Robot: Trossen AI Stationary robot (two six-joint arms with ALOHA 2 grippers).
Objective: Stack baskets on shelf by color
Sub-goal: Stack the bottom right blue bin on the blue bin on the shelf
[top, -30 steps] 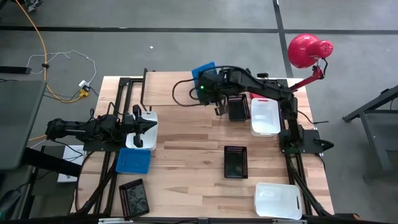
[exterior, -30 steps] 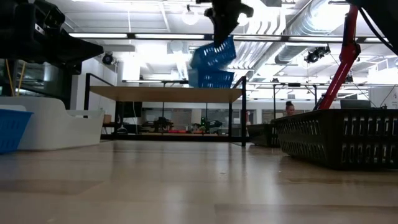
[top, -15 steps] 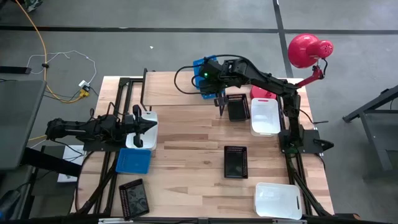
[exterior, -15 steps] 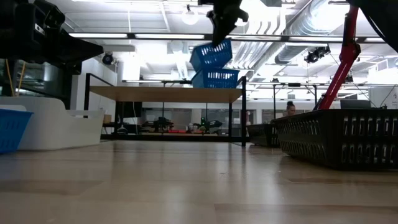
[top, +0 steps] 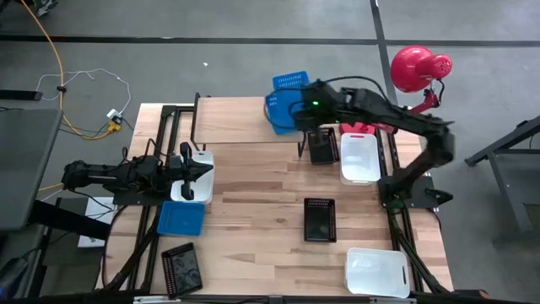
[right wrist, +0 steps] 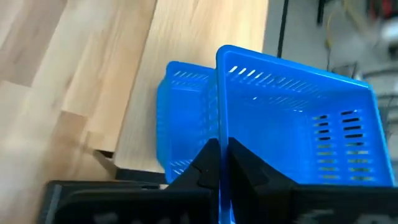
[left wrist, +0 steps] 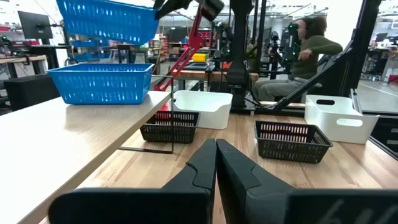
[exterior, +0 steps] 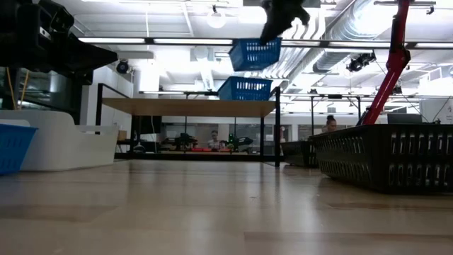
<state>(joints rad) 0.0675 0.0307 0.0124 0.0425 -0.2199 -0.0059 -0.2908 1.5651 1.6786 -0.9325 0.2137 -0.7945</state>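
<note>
A light wooden table [top: 253, 211] seen from above. At its twelve o'clock edge stands a low shelf [top: 228, 121] with one blue basket [top: 277, 108] on its top. On the tabletop lie a black basket [top: 320, 219] at centre, white baskets at two [top: 360, 158] and five o'clock [top: 377, 272], a blue basket [top: 180, 219] and a black basket [top: 181, 268] toward seven o'clock.

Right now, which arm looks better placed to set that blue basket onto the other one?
The right: its tool already grips the raised blue basket above the one on the shelf. The left tool rests shut far away.
</note>
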